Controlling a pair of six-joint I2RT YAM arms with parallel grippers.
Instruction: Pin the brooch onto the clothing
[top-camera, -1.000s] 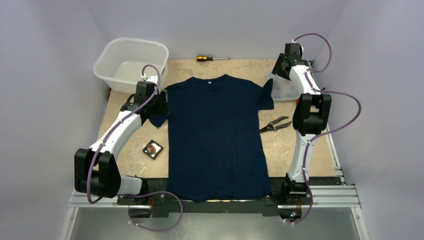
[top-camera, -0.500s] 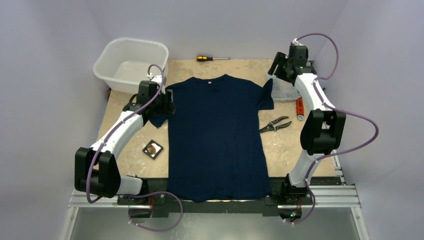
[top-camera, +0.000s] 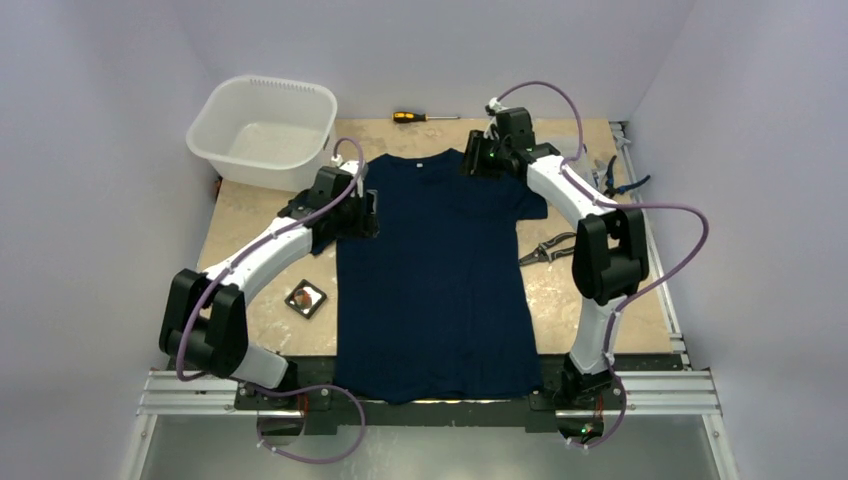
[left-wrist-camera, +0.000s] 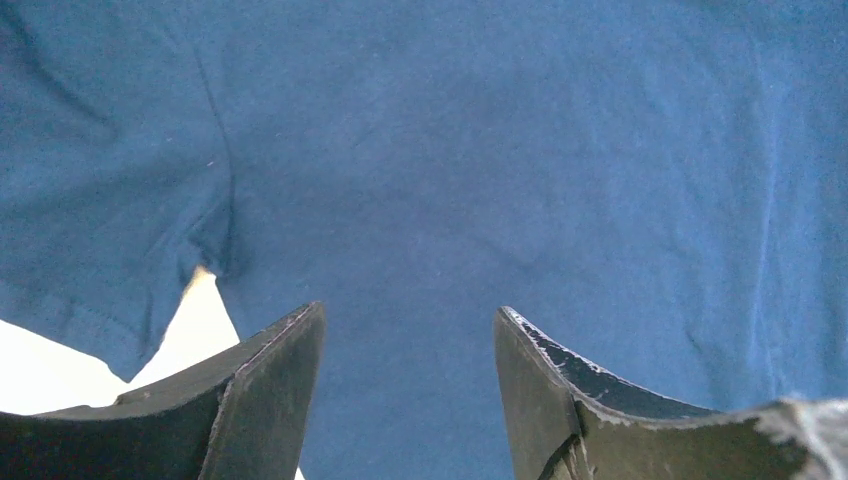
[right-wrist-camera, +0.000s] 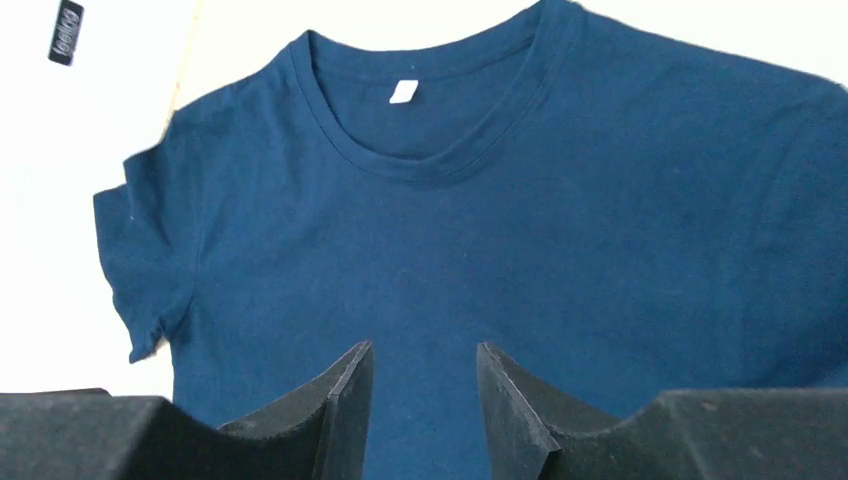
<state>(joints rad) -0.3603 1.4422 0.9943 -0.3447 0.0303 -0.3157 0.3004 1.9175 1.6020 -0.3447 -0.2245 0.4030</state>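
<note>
The dark navy T-shirt lies flat in the middle of the table, collar at the far side. The brooch is a small reddish disc in a small black square tray left of the shirt. My left gripper is open and empty, low over the shirt's left chest by the sleeve seam; in the left wrist view only the shirt shows between the fingers. My right gripper is open and empty over the shirt's right shoulder; the right wrist view shows the shirt with its white label.
A white plastic tub stands at the back left. A yellow-handled screwdriver lies beyond the collar. Black pliers lie right of the shirt, and blue-handled pliers lie at the table's right edge.
Both arms swung inward over the shirt. The left gripper moved right from the left sleeve onto the chest. The right gripper moved left from the back right corner to the right shoulder.
</note>
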